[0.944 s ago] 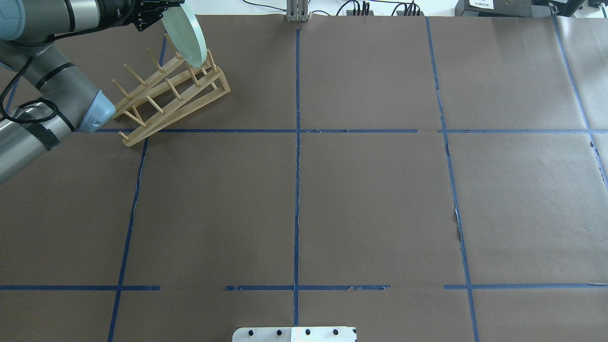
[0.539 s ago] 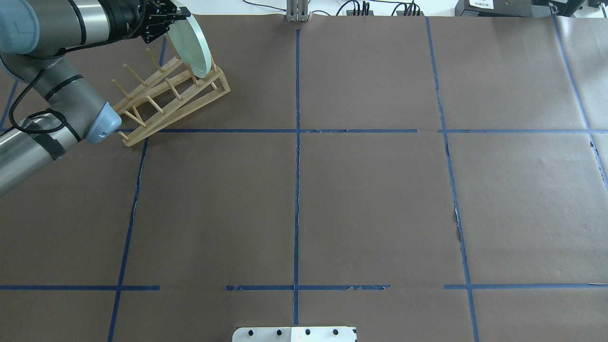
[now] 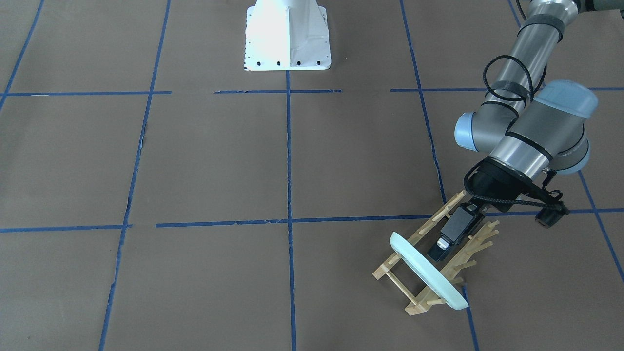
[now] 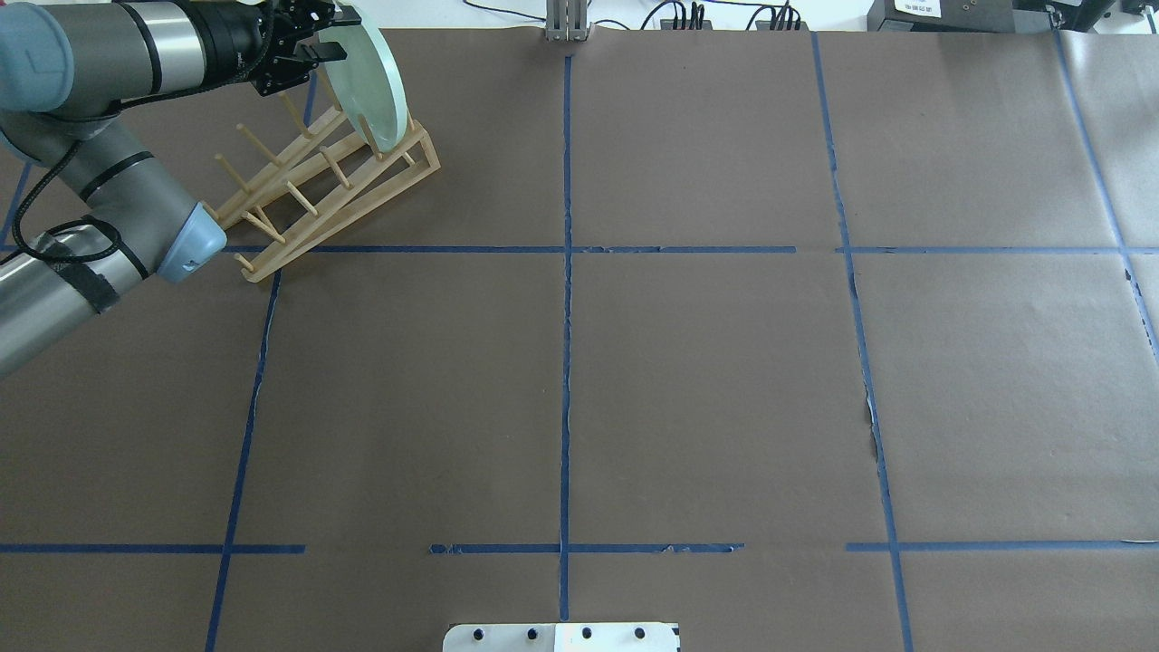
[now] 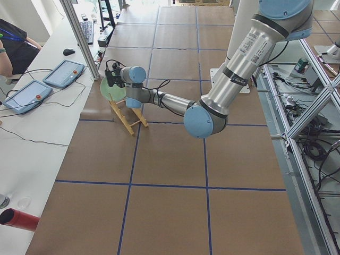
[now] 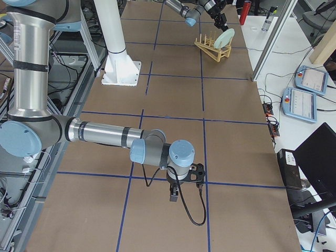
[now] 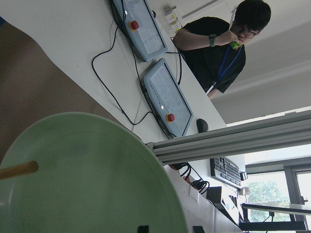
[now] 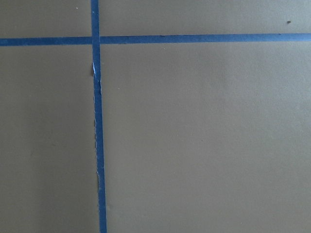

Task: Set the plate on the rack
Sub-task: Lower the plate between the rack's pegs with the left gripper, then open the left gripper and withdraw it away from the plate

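At the far left, the left gripper (image 4: 333, 32) has a finger on either side of the plate's (image 4: 371, 86) upper rim. It is opening to release the rim. The plate stands on edge, slightly tilted, at the far end of the rack (image 4: 380, 190), with its lower edge down among the last pegs. One peg (image 7: 18, 169) crosses its face. I cannot tell whether it sits fully on the rails.

The step in hand is the set-down itself, and I judge the task nearly done. The next move calls for drawing the fingers up and away without nudging the rim, since the rack looks light and could shift.

Far to the right, the right gripper (image 6: 174, 195) hangs low over the table paper. I cannot tell whether it is open or closed.
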### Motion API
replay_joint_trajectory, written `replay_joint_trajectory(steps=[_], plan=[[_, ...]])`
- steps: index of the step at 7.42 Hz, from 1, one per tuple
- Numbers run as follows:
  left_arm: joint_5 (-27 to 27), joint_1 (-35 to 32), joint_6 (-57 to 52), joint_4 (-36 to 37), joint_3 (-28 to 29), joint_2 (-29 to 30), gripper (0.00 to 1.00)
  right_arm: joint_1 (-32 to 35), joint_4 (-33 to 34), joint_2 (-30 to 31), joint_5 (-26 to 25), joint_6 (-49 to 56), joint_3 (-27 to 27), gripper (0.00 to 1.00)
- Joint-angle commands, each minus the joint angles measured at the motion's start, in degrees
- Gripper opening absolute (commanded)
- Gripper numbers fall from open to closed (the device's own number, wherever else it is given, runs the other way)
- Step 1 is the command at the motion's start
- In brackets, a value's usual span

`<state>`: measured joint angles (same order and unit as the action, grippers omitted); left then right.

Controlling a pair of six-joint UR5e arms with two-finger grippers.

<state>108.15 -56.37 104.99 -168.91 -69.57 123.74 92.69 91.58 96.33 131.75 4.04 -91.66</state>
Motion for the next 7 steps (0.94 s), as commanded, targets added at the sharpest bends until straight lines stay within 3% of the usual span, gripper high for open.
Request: replay_joint_trajectory(steps=[1, 3, 5, 7], plan=[[10.9, -2.1, -4.8, 11.5, -4.9, -0.4, 1.00, -0.1, 0.0, 0.0, 0.0, 0.0, 0.1, 1.00], [18.2, -5.0, -21.6, 35.8, -13.5, -1.6, 1.00, -0.1, 0.0, 0.0, 0.0, 0.0, 0.0, 1.00], [18.4, -5.3, -44.7, 60.0, -23.8, -8.2, 1.00, 0.0, 0.0, 0.0, 0.0, 0.0, 0.1, 1.00], [18.4, -10.4, -67.9, 73.3, -27.8, -12.1, 1.00, -0.1, 0.0, 0.0, 0.0, 0.0, 0.0, 1.00]])
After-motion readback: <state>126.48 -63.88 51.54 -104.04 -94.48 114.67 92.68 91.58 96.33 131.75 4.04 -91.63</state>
